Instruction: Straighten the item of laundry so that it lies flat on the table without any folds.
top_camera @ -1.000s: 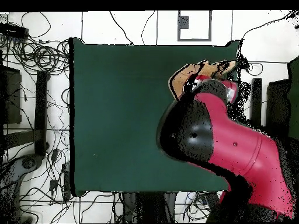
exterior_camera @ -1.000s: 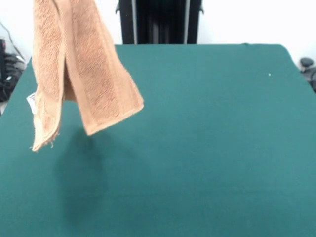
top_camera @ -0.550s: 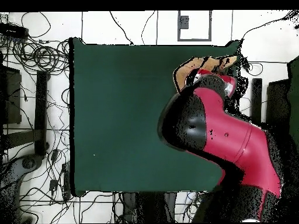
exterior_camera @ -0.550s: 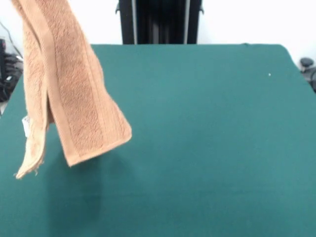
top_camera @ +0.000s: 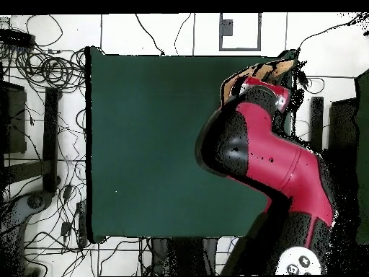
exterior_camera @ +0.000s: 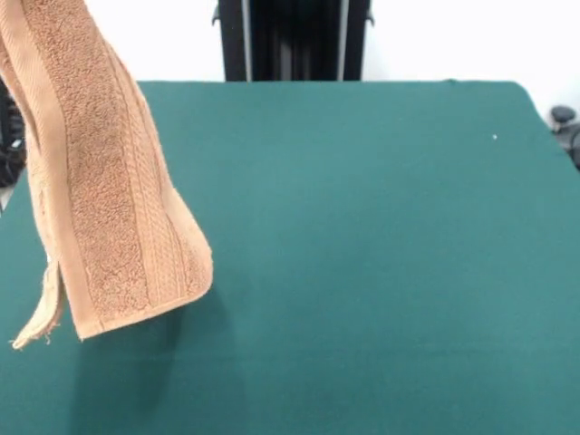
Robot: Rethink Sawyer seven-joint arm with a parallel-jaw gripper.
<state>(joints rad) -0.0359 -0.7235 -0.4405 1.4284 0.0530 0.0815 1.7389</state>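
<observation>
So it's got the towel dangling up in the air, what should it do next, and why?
Probably lower it and draw it toward the table's middle. The towel hangs doubled over itself, its bottom edge clear of the green table and off to one side near the edge. Letting that free end touch down first, then dragging, would likely help the fold open out flat. The hand is closed on the towel, so its grip is holding.
</observation>
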